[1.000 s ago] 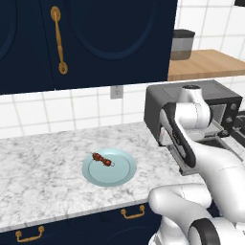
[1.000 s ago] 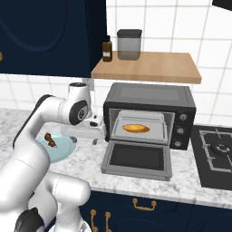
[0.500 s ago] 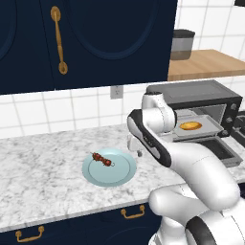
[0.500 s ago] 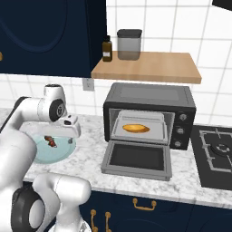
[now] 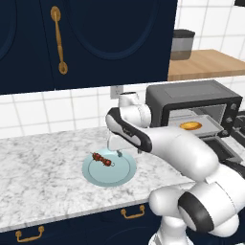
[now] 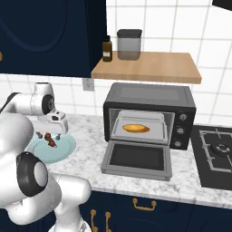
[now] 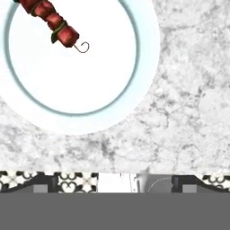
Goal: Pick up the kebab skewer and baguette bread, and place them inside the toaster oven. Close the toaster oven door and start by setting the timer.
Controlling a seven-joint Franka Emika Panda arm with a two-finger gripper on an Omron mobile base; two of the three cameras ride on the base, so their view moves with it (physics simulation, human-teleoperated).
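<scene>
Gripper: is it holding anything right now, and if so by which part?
Nothing is held. The gripper hangs open above the plate; the skewer lies untouched on the plate, and the bread sits in the oven.

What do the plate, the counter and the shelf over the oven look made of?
Plate: pale blue glazed ceramic by its look, smooth and evenly coloured; it could also be plastic. Counter: polished marble or a stone look-alike, white with grey veining. Shelf: light wood, matte tan, with no clear grain.
</scene>
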